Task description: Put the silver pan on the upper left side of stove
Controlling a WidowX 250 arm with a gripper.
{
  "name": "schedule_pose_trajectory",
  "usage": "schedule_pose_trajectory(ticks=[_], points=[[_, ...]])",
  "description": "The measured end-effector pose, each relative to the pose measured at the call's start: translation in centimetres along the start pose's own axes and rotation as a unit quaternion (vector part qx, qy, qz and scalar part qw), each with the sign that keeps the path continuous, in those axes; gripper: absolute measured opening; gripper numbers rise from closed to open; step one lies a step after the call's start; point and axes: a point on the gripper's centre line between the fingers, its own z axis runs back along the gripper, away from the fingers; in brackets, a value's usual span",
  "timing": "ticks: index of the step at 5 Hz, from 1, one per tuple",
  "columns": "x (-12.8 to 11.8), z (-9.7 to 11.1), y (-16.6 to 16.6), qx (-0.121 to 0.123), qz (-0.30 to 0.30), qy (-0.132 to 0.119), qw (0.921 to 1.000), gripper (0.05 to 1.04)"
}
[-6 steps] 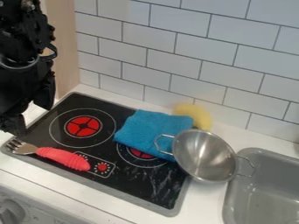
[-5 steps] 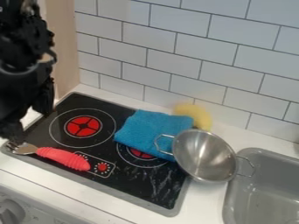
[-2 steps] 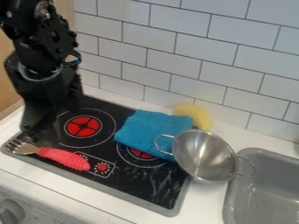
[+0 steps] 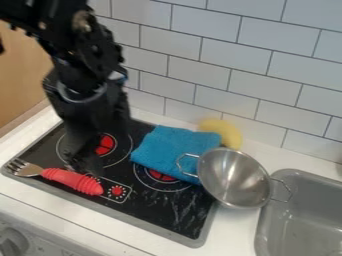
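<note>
I have the gripper (image 4: 88, 154) at the left of the frame, hanging over the stove (image 4: 160, 215) near the red-handled fork (image 4: 70, 181) — I can't tell from here whether it's open or closed. The silver pan (image 4: 234, 179) sits right of centre, tilted, at the stove's right edge and just beside the gray sink (image 4: 294, 227). Its left handle overlaps the blue cloth (image 4: 174, 150) — and a yellow object (image 4: 226, 131) lies behind that cloth.
</note>
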Motion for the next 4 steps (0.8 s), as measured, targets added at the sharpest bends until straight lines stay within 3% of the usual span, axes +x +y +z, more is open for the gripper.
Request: schedule_pose_trajectory(ticks=[2,3,4], points=[[-3.7,-2.0,0.5,0.024,-0.062,0.028,0.9974,0.999],[-5.7,-3.0,0.5,0.023,-0.092,0.048,0.9943,0.999],[-7.1,-3.3,-0.9,-0.001,-0.117,0.071,0.9906,0.999]])
